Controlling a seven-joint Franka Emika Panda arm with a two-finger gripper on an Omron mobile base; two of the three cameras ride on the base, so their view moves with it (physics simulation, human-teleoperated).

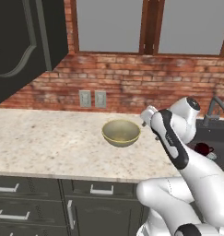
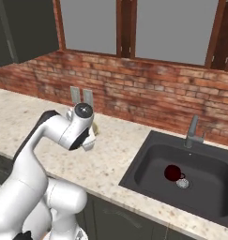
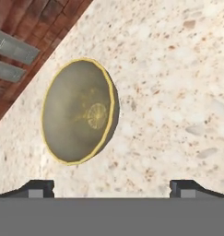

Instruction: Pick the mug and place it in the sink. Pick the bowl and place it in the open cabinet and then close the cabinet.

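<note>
olive bowl (image 1: pixel 121 132) on counter (image 1: pixel 49 138) | red mug (image 2: pixel 172 173) in sink (image 2: pixel 148 171) | gripper (image 3: pixel 111 188) wide open, empty

Two wall outlets (image 1: pixel 92 98) above speckled counter (image 1: pixel 49 138)

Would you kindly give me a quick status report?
Gripper open, empty, above the counter. Bowl upright on counter, untouched. Mug in sink. Nothing blocking the bowl.

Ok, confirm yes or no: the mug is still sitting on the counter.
No, the mug lies down in the sink, beside the round drain, not on the counter.
</note>
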